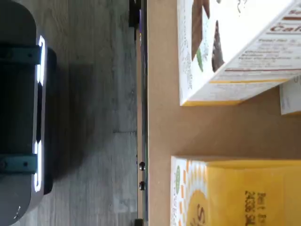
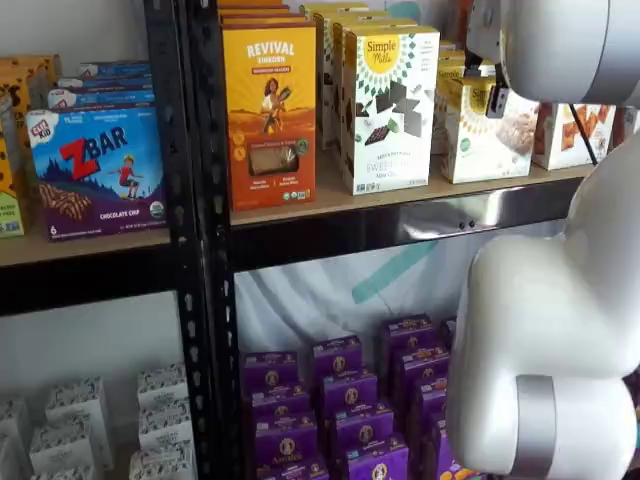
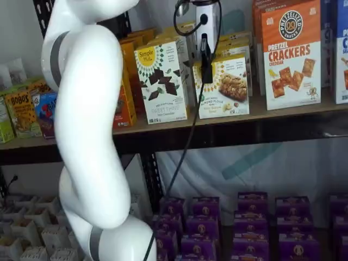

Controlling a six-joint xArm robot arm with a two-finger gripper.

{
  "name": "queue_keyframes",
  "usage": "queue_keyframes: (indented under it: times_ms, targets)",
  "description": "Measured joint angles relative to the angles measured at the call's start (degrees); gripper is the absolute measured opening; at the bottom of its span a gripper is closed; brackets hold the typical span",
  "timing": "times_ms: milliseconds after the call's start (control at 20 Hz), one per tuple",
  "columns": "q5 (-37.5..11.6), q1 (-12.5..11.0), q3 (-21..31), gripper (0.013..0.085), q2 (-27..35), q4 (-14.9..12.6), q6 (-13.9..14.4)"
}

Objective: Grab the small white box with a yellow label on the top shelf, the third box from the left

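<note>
The small white box [image 3: 227,87], squat with a yellow sunburst label, stands on the top shelf [image 3: 255,126] and shows in both shelf views [image 2: 485,135]. My gripper [image 3: 206,76] hangs from above right at the box's front left corner. Two black fingers show, spaced apart, with a cable beside them, so the gripper is open. In a shelf view the white arm covers most of the gripper. The wrist view shows the box's yellow side [image 1: 244,193] on the tan board [image 1: 160,117].
A taller white carton with chocolate squares [image 3: 162,81] stands just left of the box, an orange Revival box [image 2: 270,100] further left, and a pretzel crackers carton [image 3: 291,54] to the right. Purple boxes [image 3: 250,217] fill the shelf below. The white arm [image 3: 87,125] stands in front.
</note>
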Motion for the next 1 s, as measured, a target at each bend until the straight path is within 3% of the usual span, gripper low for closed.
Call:
queue_keyframes:
  times_ms: [100,300,500,750,850,1000]
  targets:
    - [0.1,-0.1,-0.1,0.065,0.0,0.1,-0.1]
    - [-0.1,-0.2,0.1,0.065,-0.3,0.2,-0.1]
    - [0.0,-0.3,0.2,0.049,-0.5,0.6,-0.2]
    - [0.0,-0.5,0.3,0.049,-0.8,0.8,-0.3]
    - [0.1,-0.6,0.4,0.041,-0.9,1.0,-0.4]
    - [0.2,-0.8,0.3,0.037,-0.9,1.3,-0.5]
